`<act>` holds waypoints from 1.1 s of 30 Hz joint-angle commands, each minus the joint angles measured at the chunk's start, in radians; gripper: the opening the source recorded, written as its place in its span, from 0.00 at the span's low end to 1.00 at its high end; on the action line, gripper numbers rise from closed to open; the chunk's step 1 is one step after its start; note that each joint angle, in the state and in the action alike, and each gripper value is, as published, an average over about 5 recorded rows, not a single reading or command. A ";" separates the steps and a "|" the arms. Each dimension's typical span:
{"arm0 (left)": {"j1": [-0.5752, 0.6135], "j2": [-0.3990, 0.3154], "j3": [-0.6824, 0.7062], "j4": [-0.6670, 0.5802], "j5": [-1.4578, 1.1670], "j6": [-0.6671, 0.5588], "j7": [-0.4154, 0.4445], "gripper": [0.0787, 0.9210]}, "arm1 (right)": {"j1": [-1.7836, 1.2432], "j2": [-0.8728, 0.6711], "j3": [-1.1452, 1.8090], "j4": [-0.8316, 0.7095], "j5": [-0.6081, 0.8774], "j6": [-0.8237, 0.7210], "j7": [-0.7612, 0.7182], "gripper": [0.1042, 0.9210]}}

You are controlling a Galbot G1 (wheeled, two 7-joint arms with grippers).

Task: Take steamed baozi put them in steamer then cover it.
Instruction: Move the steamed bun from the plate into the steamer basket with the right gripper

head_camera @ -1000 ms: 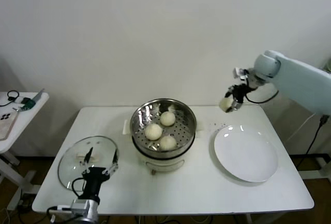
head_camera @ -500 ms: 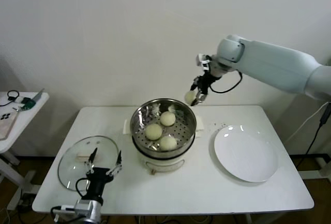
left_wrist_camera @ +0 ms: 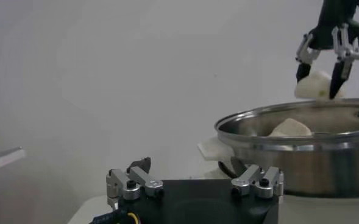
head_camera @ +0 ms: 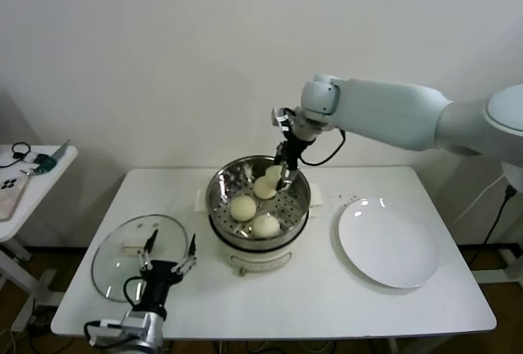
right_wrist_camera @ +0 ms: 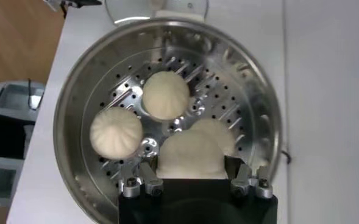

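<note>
The steamer [head_camera: 214, 199] stands mid-table, a shiny perforated basket on a cream pot base. Three steamed baozi lie on its floor [right_wrist_camera: 166, 94], [right_wrist_camera: 116, 133], [right_wrist_camera: 219, 133], the last partly hidden. My right gripper [head_camera: 283, 171] hangs just above the basket's far side, shut on a fourth baozi [right_wrist_camera: 190, 157], which fills the space between its fingers. The left wrist view shows that held baozi [left_wrist_camera: 313, 85] just above the steamer rim [left_wrist_camera: 289, 125]. My left gripper [head_camera: 172, 244] waits open and empty at the table's front left, beside the glass lid.
The round glass lid [head_camera: 122, 256] lies flat on the table at front left. A white plate [head_camera: 388, 244] with nothing on it sits to the steamer's right. A small side table [head_camera: 33, 166] with loose items stands beyond the left edge.
My right arm swung left from above the plate to over the steamer, carrying the baozi. The left gripper shifted slightly near the lid.
</note>
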 commanded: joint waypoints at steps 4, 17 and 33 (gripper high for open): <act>-0.003 -0.001 0.001 0.002 -0.003 -0.001 0.000 0.88 | -0.033 0.047 -0.102 0.006 0.000 -0.010 0.011 0.74; 0.000 0.004 -0.010 -0.001 -0.013 -0.003 0.000 0.88 | -0.076 0.053 -0.095 -0.013 -0.044 -0.008 0.008 0.74; 0.006 0.009 -0.018 -0.011 -0.023 0.000 0.001 0.88 | -0.075 0.039 -0.058 -0.016 -0.054 -0.009 0.016 0.87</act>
